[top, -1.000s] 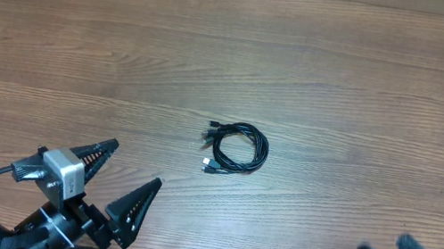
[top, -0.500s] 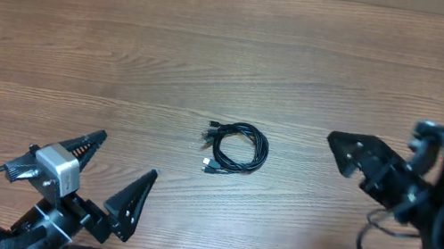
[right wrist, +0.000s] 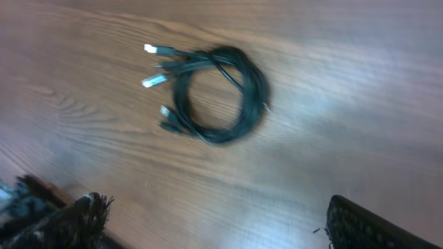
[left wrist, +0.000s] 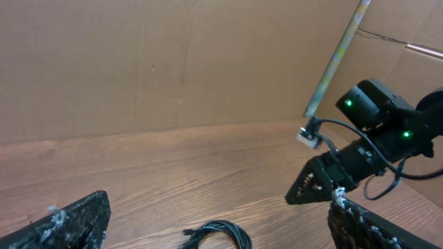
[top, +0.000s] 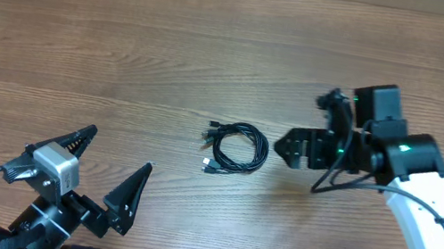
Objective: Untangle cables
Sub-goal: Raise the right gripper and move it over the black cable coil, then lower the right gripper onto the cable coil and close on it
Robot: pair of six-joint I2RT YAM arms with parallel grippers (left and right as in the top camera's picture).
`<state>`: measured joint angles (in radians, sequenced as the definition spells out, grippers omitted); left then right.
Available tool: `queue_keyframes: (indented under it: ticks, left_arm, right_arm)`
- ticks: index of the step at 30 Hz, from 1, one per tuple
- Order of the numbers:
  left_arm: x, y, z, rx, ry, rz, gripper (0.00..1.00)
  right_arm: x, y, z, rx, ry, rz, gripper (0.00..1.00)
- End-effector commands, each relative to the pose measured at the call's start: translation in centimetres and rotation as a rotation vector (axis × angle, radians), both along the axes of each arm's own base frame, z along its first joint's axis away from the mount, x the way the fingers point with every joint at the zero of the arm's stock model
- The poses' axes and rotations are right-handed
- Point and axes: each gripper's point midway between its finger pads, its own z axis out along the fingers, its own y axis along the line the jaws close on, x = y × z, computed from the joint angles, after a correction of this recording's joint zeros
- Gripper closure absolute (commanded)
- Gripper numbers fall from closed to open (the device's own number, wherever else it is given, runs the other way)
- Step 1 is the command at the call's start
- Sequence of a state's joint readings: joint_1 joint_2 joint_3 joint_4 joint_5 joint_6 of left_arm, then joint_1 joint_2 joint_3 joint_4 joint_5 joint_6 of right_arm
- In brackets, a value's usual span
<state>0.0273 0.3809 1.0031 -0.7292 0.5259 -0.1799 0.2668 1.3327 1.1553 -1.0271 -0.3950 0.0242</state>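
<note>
The right gripper [top: 289, 145] has been swung in from the near right edge and is now being held just to the right of the cables [top: 234, 147], not touching them, its jaws being kept spread wide with nothing between them. The cables are being left in a small coil at the middle of the counter [top: 218, 42], plug ends pointing left. The left gripper [top: 120, 149] is being held at the near left, well apart from the coil, jaws likewise wide and empty.
</note>
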Motion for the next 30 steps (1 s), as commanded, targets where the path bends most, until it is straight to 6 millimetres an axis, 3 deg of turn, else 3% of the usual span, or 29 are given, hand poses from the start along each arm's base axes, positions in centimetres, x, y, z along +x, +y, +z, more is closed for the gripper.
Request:
queue_keyframes:
  ticks: [1, 5, 10, 15, 20, 30]
  left_arm:
    - [0.2, 0.2, 0.2, 0.021, -0.014, 0.012, 0.01]
    - [0.2, 0.2, 0.2, -0.001, -0.001, 0.013, 0.0]
    - [0.2, 0.2, 0.2, -0.02, 0.007, 0.016, 0.01]
    - [0.2, 0.2, 0.2, -0.045, 0.02, 0.018, 0.0]
    - [0.2, 0.2, 0.1, -0.061, 0.033, 0.02, 0.0]
    - [0.1, 0.2, 0.0, -0.061, 0.04, 0.02, 0.0]
  right_arm:
    - [1.2, 1.0, 1.1, -0.054, -0.111, 0.014, 0.0]
    - [3.5, 0.5, 1.1, -0.093, -0.134, -0.205, 0.0]
    - [4.8, 1.1, 0.4, -0.044, -0.094, -0.292, 0.0]
    - [5.9, 1.7, -1.8, -0.025, -0.016, -0.368, 0.0]
    - [6.6, 3.6, -3.7, 0.031, 0.05, -0.345, 0.0]
    - [7.7, 3.6, -8.5, -0.013, 0.154, -0.419, 0.02]
